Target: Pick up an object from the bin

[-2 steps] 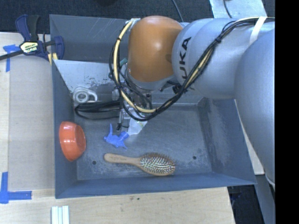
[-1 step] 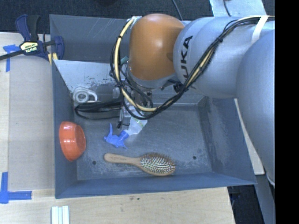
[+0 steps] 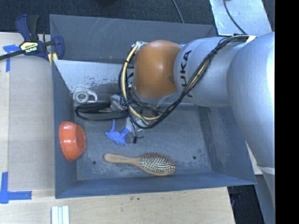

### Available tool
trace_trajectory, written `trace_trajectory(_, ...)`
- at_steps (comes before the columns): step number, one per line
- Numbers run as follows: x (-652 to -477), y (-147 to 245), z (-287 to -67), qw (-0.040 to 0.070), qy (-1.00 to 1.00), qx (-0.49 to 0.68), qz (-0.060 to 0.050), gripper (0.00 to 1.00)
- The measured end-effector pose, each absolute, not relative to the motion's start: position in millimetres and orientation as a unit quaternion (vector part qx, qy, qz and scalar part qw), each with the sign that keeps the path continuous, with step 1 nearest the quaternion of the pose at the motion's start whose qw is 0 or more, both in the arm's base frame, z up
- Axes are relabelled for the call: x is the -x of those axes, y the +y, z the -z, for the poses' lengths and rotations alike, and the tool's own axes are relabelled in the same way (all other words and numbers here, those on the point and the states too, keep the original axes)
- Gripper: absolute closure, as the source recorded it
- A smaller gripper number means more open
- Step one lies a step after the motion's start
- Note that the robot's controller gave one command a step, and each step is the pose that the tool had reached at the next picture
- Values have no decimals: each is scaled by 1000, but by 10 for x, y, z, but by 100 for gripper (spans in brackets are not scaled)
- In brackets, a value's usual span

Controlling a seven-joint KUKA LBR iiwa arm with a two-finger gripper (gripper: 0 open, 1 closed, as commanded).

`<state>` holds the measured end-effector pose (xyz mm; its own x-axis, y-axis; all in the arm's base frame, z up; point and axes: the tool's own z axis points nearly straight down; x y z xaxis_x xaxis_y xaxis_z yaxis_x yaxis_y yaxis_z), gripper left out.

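My gripper (image 3: 134, 133) reaches down from under the orange wrist cover into the middle of the bin. Its tip is at the right end of a small blue plastic thing (image 3: 116, 136) lying on the bin floor, and whether it touches that thing is hidden. Just left of the gripper and a little farther back lies a black-handled tool (image 3: 96, 111) with a silver ring-shaped metal end (image 3: 83, 96). A wooden hairbrush (image 3: 142, 162) lies in front of the gripper along the near wall, its handle pointing left.
An orange bowl (image 3: 72, 140) rests on its side against the bin's left wall. The arm and its cables cover the back middle and right of the bin. Bare floor shows on the right, past the brush head.
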<state>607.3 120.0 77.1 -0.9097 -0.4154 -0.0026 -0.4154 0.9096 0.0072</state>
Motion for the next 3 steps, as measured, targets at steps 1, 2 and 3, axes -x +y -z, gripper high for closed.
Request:
trace_trajectory(1, -6078, 1186, -1354, 5, 992, 123, -1, 0)
trace_trajectory(2, -6086, 1131, -1000, 2, 965, 262, -3, 0)
trace_trajectory(3, -6228, 1117, -775, 11, 955, 296, -4, 0)
